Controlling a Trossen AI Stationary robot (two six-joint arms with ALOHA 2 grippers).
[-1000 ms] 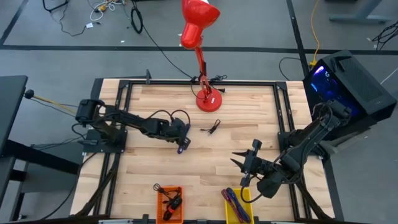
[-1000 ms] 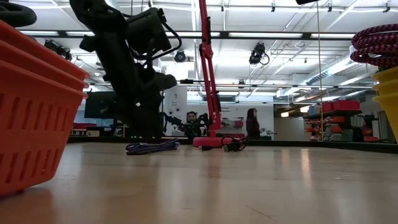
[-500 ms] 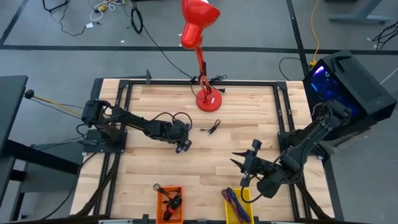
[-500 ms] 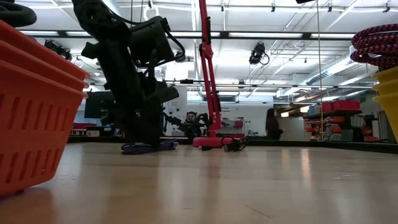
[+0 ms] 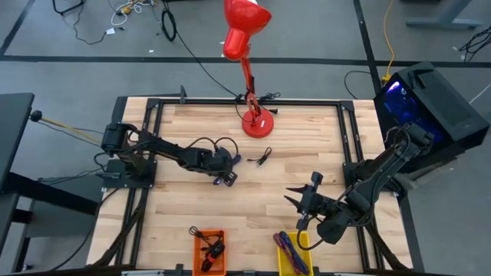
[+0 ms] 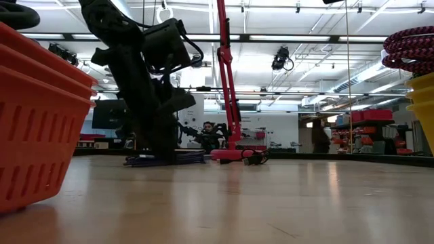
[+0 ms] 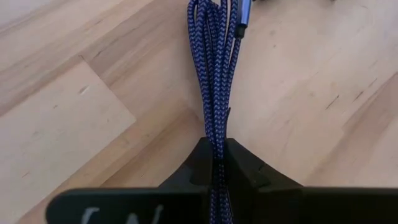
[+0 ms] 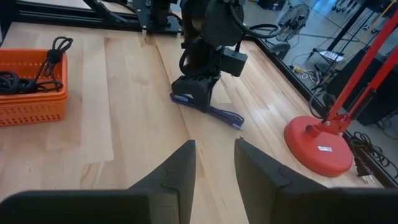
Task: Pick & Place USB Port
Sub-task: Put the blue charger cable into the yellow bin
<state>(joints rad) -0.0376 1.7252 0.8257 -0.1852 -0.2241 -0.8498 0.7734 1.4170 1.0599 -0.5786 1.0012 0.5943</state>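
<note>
Left pincer point(image 5: 224, 178) low on the bench point(image 5: 307, 142), fingers point(image 7: 242, 171) pinched tight on the blue braided USB cable point(image 7: 214, 74). Cable bundle runs out straight from between the fingertips and lies flat on the wood; its plug end sits at the far tip. In the high view the pincer and cable are in front of the red lamp base point(image 5: 256, 123) and off to the lamp's left-arm side, with a small black cable point(image 5: 262, 157) lying between them and the base. In the low view the cable point(image 6: 163, 160) rests on the bench surface under the left arm, just beside the lamp base point(image 6: 237, 154).

Right pincer point(image 5: 304, 201) hangs well apart from the lamp, toward the front edge on the right-arm side, fingers point(image 8: 177, 174) spread with a clear gap, holding nothing.

Front edge: orange basket point(image 5: 208, 251) with dark cables inside; yellow basket point(image 5: 304, 244) with red and purple cables, close by the right pincer.
</note>
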